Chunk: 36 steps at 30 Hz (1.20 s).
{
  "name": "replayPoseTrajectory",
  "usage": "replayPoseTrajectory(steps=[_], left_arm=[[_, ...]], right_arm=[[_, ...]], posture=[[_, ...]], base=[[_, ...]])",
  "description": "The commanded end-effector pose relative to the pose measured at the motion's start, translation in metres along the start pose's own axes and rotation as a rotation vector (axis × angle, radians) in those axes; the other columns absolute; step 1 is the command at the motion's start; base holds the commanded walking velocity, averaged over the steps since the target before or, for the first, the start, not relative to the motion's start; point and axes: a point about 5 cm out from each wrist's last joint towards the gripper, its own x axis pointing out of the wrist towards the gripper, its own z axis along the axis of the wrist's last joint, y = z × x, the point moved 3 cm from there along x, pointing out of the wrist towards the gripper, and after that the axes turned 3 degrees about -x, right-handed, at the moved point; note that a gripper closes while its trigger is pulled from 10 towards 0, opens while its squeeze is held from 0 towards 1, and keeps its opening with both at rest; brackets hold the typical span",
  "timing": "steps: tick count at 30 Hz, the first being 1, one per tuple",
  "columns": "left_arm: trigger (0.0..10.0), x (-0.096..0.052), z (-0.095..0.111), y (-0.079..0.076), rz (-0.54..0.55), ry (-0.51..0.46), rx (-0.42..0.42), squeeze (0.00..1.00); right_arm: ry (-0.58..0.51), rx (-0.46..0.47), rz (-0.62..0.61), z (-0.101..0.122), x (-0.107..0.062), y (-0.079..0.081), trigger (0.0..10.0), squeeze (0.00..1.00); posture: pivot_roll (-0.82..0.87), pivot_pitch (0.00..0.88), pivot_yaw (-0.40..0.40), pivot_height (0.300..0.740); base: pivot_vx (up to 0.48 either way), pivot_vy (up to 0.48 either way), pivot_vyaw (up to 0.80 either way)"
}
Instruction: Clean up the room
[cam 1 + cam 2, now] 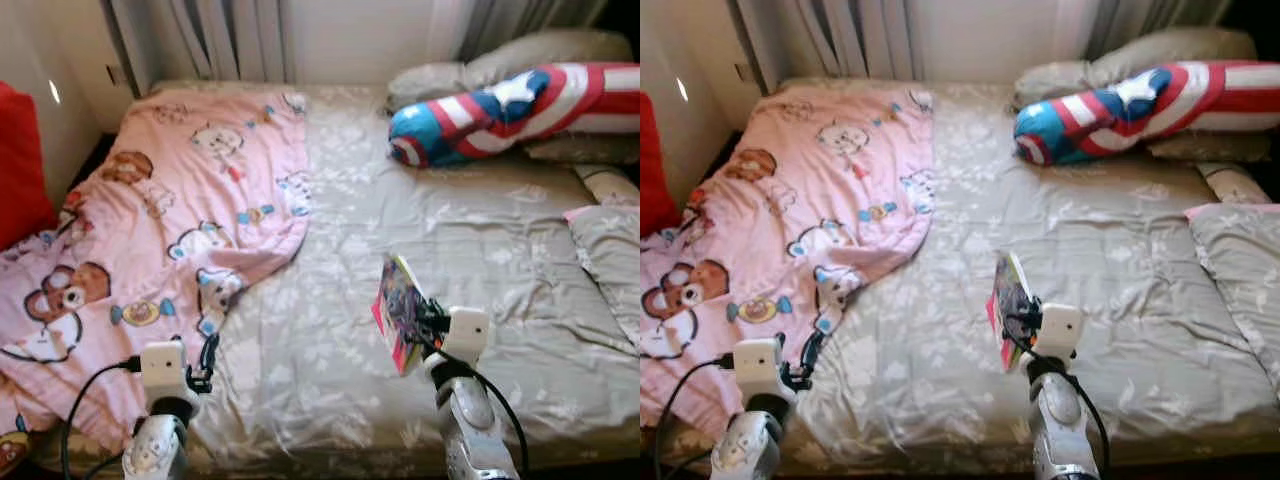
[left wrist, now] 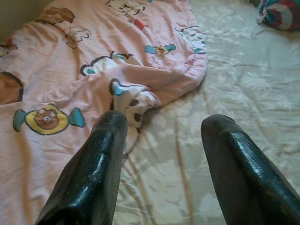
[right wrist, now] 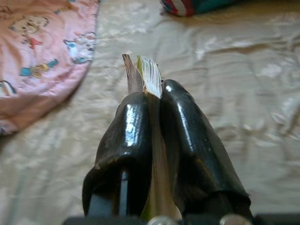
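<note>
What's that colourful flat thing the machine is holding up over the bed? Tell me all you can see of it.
It looks like a thin book or booklet with a bright cover in pink, purple and yellow; the picture on it is too small to read. The right end effector clamps its lower part between two black fingers, holding it upright on edge above the grey flowered bedsheet. In the right wrist view its pale page edges stick out past the fingertips. It seems to touch nothing but the fingers.

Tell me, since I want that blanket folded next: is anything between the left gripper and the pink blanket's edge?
Nothing visible. The left gripper hovers open just over the grey bedsheet, and the pink blanket edge lies directly ahead of its fingers.
</note>
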Motion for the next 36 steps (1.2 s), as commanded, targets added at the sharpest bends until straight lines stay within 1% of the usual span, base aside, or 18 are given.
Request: replayPoseTrajectory(steps=[1, 33, 36], left_arm=[[10.0, -0.0027, -0.0053, -0.0051, -0.011, 0.015, -0.012, 0.0], [10.0, -0.0032, -0.0057, -0.0048, -0.016, 0.017, -0.011, 0.0], [10.0, -0.003, -0.0063, -0.0048, -0.015, 0.023, -0.006, 0.0]], right_arm=[[-0.042, 0.001, -0.016, 0.009, 0.0013, -0.0049, 10.0, 0.0], [-0.035, -0.008, -0.014, 0.0072, 0.0011, -0.0044, 10.0, 0.0], [-0.035, -0.008, -0.014, 0.0072, 0.0014, -0.0043, 10.0, 0.0]], posture=[[0.08, 0.139, -0.053, 0.74], [0.07, 0.141, -0.05, 0.74], [0.07, 0.142, -0.05, 0.74]], base=[[0.0, -0.262, 0.0], [0.0, -0.263, 0.0], [0.0, 0.0, 0.0]])
